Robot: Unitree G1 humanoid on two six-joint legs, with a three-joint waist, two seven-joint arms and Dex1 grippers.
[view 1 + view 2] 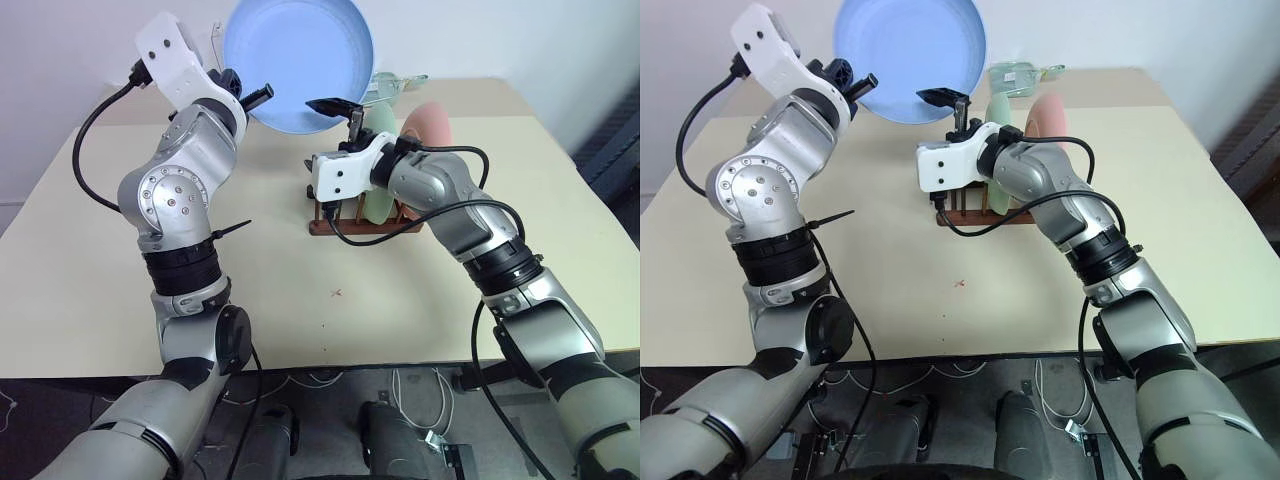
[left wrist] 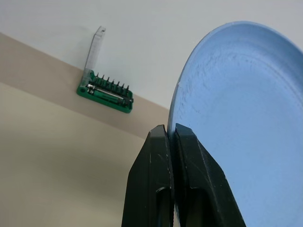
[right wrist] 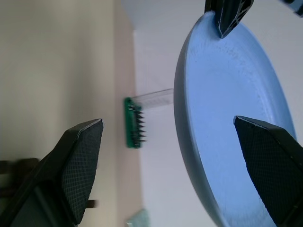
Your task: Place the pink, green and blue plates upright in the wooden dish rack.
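The left gripper (image 1: pixel 262 95) is clamped tight on the rim of the blue plate (image 1: pixel 298 62), holding it on edge, raised well above the cream table (image 1: pixel 120 290) with its hollow face toward the camera; in the left wrist view the two black fingers (image 2: pixel 189 179) press together on the plate's edge; the right gripper (image 3: pixel 189 156) stands wide apart, gripping nothing, one finger on each side of the plate's lower rim, the nearer finger (image 1: pixel 335 105) in front of the plate's lower part in the head views; whether either finger touches the plate cannot be told; below and behind the right wrist sits the wooden dish rack (image 1: pixel 345 225), dark brown, on the table near its middle; the green plate (image 1: pixel 380 195) and the pink plate (image 1: pixel 428 125) stand upright in it side by side, the pink one on the robot's right; the right forearm and its white wrist housing (image 1: pixel 345 172) cover much of the rack's front and its pegs; at the table's far edge, beyond the plates, lies a green tool holder (image 2: pixel 105 92) with its clear lid (image 2: pixel 93 49) raised, a row of dark bits standing in it.
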